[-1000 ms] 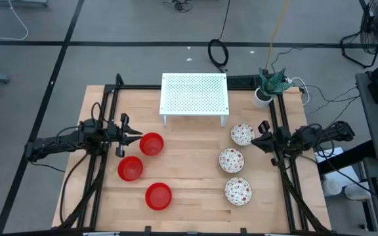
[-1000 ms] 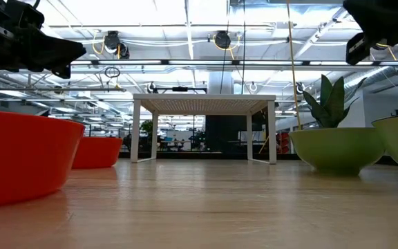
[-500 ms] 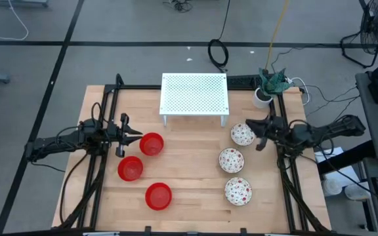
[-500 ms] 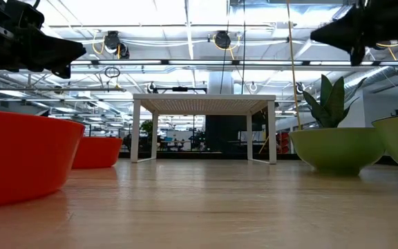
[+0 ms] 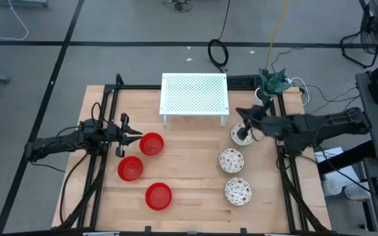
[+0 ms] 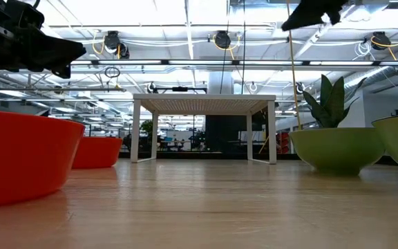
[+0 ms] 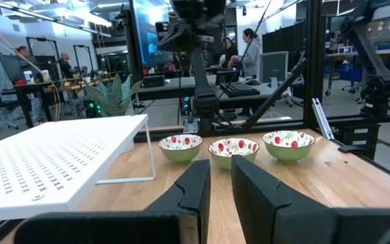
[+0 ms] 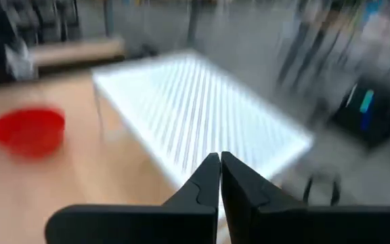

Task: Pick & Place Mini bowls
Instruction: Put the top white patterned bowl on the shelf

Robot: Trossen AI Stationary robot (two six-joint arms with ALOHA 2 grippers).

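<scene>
The small, white, red-flowered bowl (image 5: 243,134) is probably light, glazed and slippery, best pinched at its rim; the right gripper (image 5: 241,115) above is closed and empty.

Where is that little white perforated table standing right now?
In the high view the white perforated table stands at the far middle of the wooden tabletop, between the red bowls and the patterned bowls.

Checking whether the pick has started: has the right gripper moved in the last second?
Yes. In the high view the right gripper has swung from beside the table's right frame rail toward the white perforated rack, now over the farthest patterned bowl.
</scene>
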